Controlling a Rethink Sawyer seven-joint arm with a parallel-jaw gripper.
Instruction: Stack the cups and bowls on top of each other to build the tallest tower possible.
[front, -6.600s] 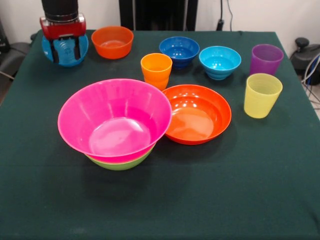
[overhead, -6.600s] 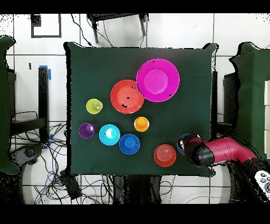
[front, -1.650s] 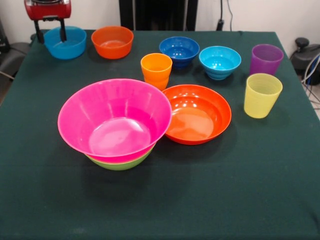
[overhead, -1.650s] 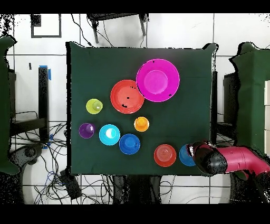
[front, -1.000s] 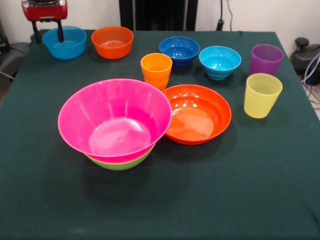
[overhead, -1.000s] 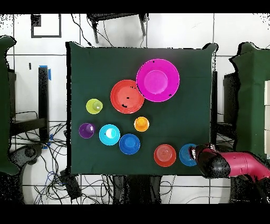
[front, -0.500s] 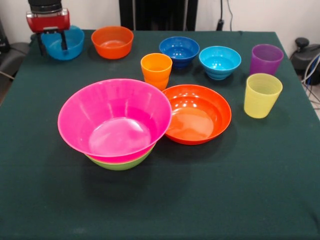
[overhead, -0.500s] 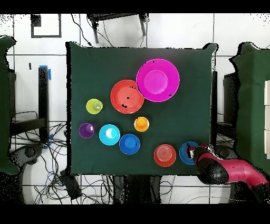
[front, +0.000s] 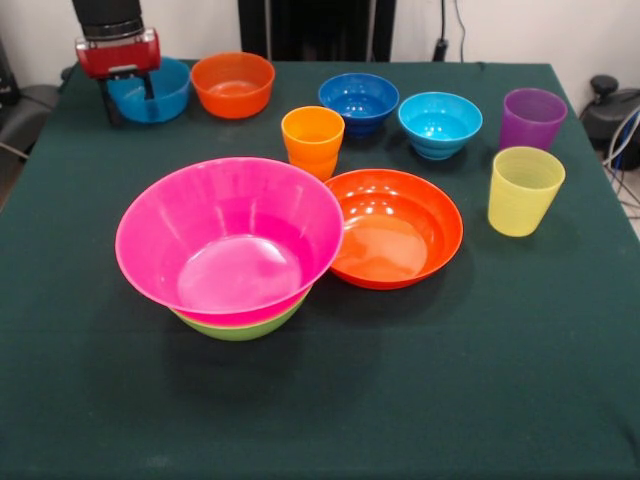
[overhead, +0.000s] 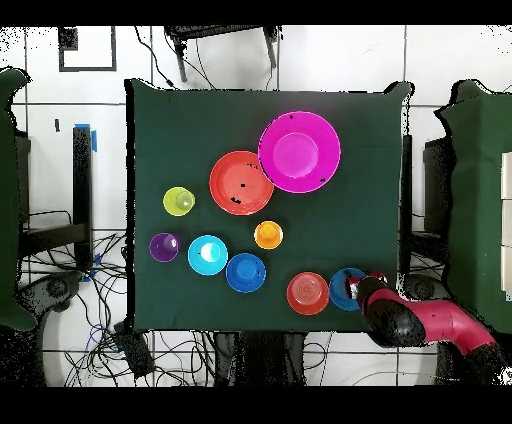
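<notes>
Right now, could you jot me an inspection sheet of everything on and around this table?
Surface: dark green table, flat.
Job's things: pink bowl nested in green bowl; shallow orange bowl beside them; orange, yellow and purple cups upright; small orange, dark blue and cyan bowls apart.
Clutter: nothing seen.
Gripper: gripper straddles the blue bowl's rim.
Cables: tangled on the floor.
Surroundings: tiled floor.
</notes>
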